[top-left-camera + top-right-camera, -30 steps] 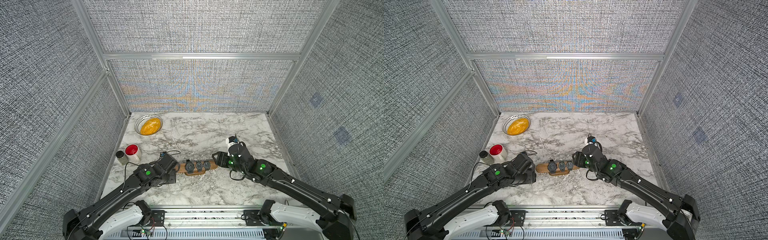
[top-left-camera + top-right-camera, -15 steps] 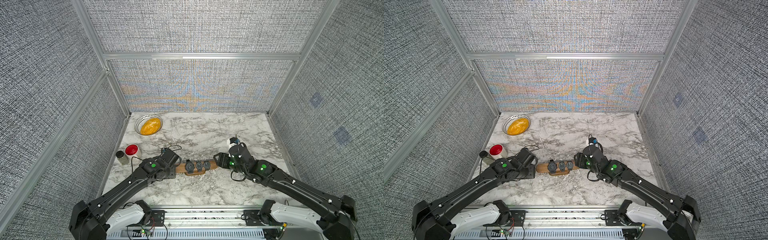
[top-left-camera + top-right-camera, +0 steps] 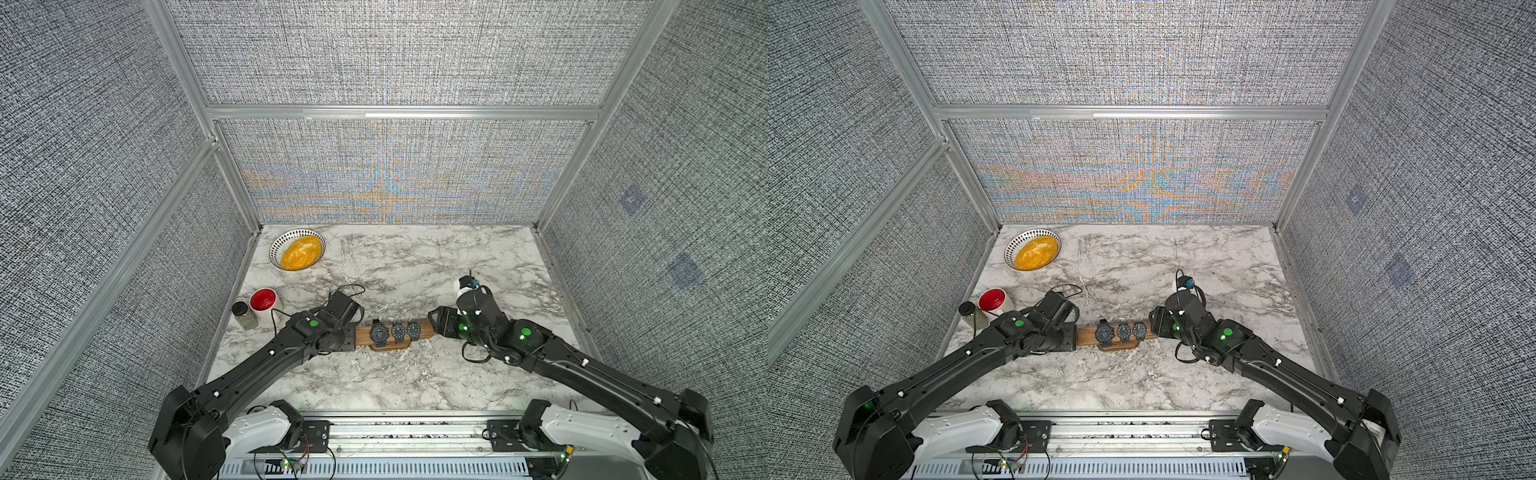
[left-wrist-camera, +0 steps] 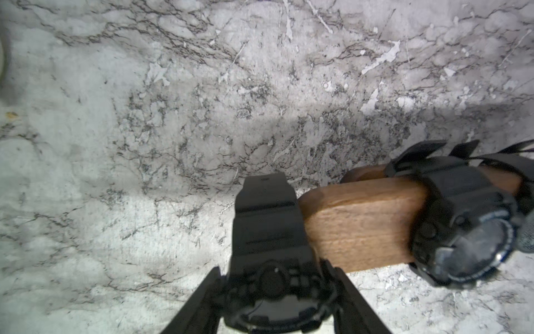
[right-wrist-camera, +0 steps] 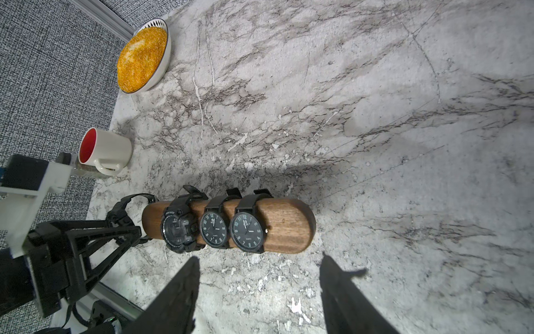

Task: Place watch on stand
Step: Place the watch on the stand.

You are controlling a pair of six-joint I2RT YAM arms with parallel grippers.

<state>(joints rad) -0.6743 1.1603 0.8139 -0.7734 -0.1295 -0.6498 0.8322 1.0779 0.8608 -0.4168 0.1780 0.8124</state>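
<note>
**While the left claw [image 4: 274, 271] pinches a watch [image 4: 267, 219], the stand [image 4: 358, 225] lies end-on beside it**

Because the stand [image 3: 363, 335] lies crosswise on the marble table [image 3: 395, 386] in both top views, its long axis runs from one arm to the other. The left claw sits hard against the bar's left end, jaws hidden under the wrist. The right claw [image 3: 438, 327] hovers just off the right end. A chunky digital watch [image 3: 379, 332] and two analog watches [image 3: 398, 331] ring the bar from its middle rightward, leaving bare wood on the left. Well apart, by the left wall, a patterned bowl [image 3: 275, 249] holds a heap of yellow grains. Beside it a white mug [image 3: 274, 309] shows a red inside that looks empty, and a small dark-lidded jar [image 3: 245, 319] holds something greyish, too small to name.

From the left wrist, the claw grips the watch by its case, a finger on either side, with the strap sticking out ahead. The bar's rounded end is just beside that strap and partly behind it. Whether the loop has caught the wood I cannot tell. The bar runs away from there toward the chunky digital watch.

From the right wrist, the right claw's jaws stand spread and empty, near the bar but not touching it. At the far end the held watch's strap loop stands at the tip of the bar. The left arm is plainly the nearer one. I judge the coming move to be a slide of that loop along the bar's length, toward the robot's right, onto the bare stretch.
</note>
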